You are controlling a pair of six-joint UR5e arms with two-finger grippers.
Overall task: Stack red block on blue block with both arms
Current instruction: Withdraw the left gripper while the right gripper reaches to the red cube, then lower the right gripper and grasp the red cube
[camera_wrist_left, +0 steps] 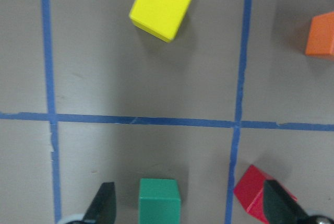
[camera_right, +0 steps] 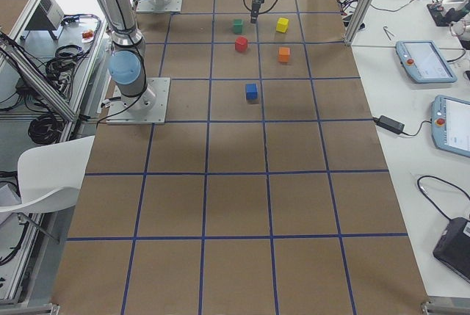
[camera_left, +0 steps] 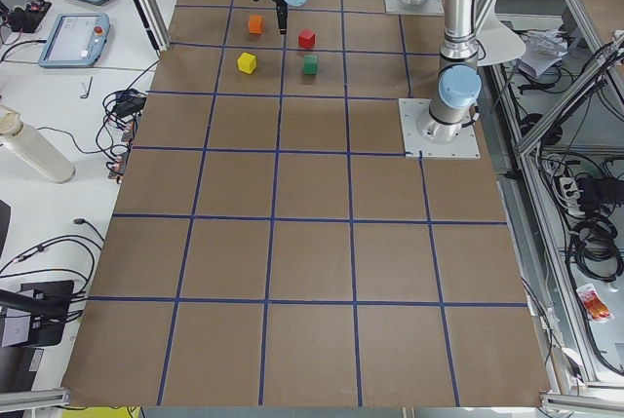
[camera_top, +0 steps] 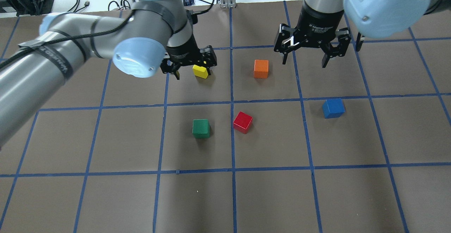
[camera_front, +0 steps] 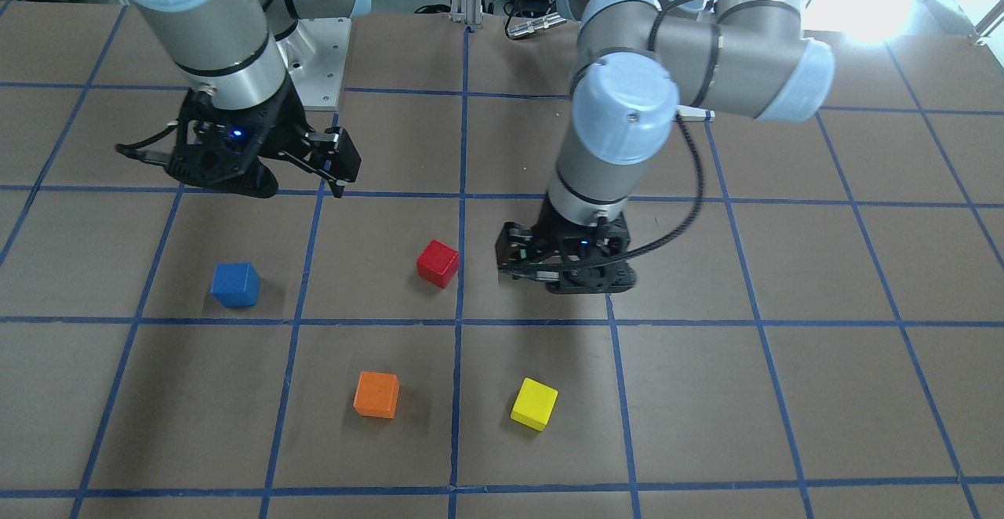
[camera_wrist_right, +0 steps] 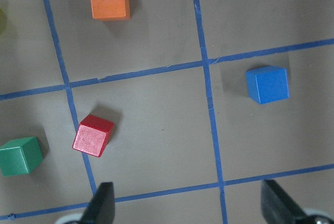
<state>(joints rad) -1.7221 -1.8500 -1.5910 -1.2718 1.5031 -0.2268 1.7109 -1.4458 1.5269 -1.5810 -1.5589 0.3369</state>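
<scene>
Brown taped table (camera_top: 105, 197), five cubes (camera_top: 201, 128), one red block (camera_top: 242, 122), one blue block (camera_top: 333, 108); left gripper (camera_top: 193, 72), right gripper (camera_top: 304, 62), both spread.

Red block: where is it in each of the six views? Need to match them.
Front-facing: red block centre.
Overhead: red block centre, right of green block.
Exterior left: red block top centre.
Exterior right: red block top centre.
Left wrist: red block bottom right.
Right wrist: red block lower left.
Landmark: orange block, in all six.
</scene>
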